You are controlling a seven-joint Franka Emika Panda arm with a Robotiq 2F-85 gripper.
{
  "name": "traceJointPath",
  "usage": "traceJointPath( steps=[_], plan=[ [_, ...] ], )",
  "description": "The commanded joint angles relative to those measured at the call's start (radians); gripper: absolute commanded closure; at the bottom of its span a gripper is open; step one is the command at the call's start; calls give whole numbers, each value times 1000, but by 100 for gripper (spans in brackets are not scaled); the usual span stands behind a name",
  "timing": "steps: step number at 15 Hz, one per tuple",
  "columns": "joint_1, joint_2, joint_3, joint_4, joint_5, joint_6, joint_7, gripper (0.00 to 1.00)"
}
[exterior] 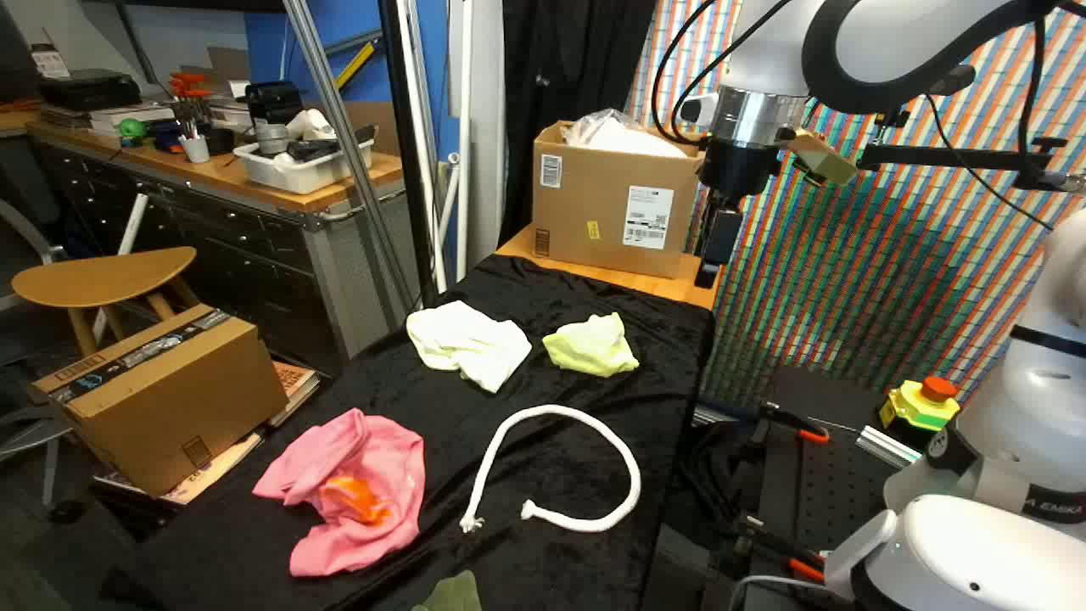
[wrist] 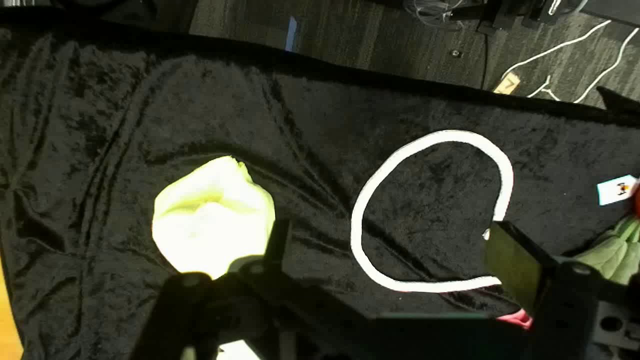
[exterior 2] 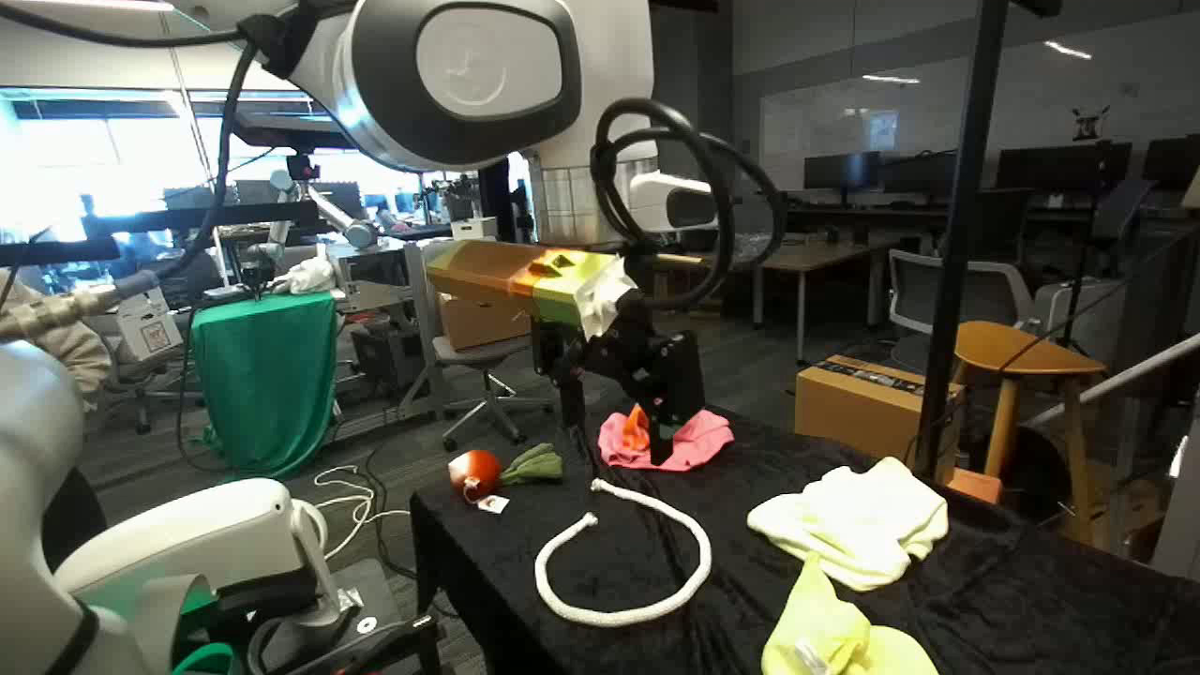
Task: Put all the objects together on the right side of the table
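The rope (wrist: 356, 227) is curling in an open loop near the middle of the bench (exterior: 543, 564), its two ends lying apart. Toward the carton (exterior: 585, 199), the yellow cloth (exterior: 591, 345) and the white cloth (exterior: 469, 344) are lying side by side, just clear of each other. Across the rope from them the pink cloth (exterior: 386, 475) is sprawling; an orange patch (exterior: 355, 499) is showing in it, and I'm failing to tell whether that's a separate piece. The toy (exterior 2: 483, 472), red with green leaves, is sitting near the pink cloth, close to the bench's edge.

I'm judging the gathering as hardly begun, since rope, cloths and toy are all lying apart. If right is meaning that of the arm (exterior 2: 497, 80), the carton end is probably the goal, and the yellow and white cloths are already lying toward it, only needing to be brought together. The rope, the pink cloth and the toy are then waiting to go across.

Above the bench the pincer (wrist: 392, 245) is hanging with its jaws spread wide, gripping nothing, so I'm taking it that no carry is under way.
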Motion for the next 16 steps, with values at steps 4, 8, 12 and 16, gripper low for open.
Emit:
traceJointPath(
  steps=[4,8,12,16],
  plan=[
    [0,-1,1,3,0,-2,0,0],
    [-6,31,6,21,-14,21,7,0],
    [-15,160,-2,92,-49,108,-12,0],
    [-17,357,-26,194,-44,224,-43,0]
  ],
)
